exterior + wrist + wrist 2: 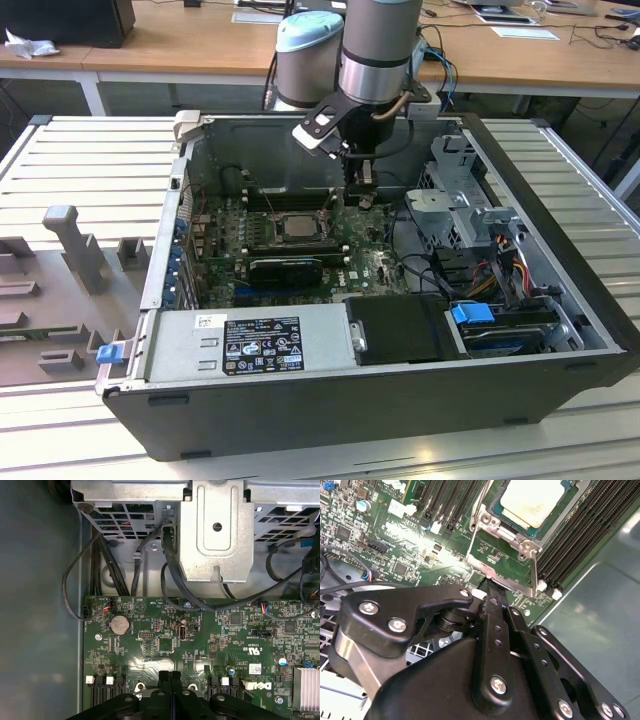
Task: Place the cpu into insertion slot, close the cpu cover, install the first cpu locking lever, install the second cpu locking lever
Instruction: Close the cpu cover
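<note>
Black gripper (490, 589), pinched closed and empty, sits at the open cpu cover (482, 535). With the cpu (532, 502) seated, cover-closing seems in hand, needing a gentle downward swing.

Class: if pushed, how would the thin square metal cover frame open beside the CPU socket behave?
Thin square metal cover frame probably pivots at its screwed edge, not slides. Thin sheet around an open window: likely light, bendable if forced.

Robotics lab: open computer case (400, 400) on slatted metal bench (80, 160), cluttered wooden desks (200, 40) behind.
</note>
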Tool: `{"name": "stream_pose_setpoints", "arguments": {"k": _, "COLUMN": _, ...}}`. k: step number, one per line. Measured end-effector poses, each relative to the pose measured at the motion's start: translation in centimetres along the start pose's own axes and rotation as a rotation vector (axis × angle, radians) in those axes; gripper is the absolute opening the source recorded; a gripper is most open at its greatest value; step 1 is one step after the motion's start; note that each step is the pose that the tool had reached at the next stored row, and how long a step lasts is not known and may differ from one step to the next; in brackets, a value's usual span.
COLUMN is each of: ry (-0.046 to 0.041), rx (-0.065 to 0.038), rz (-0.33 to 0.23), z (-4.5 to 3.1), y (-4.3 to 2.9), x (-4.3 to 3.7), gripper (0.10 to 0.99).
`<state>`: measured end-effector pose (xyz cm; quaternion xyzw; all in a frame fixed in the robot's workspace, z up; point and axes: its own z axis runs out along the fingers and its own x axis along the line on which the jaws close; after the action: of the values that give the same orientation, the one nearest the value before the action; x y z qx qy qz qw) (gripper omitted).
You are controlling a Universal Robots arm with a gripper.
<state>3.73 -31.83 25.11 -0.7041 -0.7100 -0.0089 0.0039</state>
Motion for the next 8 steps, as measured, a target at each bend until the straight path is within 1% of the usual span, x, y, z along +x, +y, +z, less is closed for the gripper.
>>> {"name": "stream_pose_setpoints", "arguments": {"k": 8, "ry": 0.0001, "rx": 0.0, "rz": 0.0, "z": 0.0, "y": -0.4, "x": 0.0, "gripper": 0.106}}
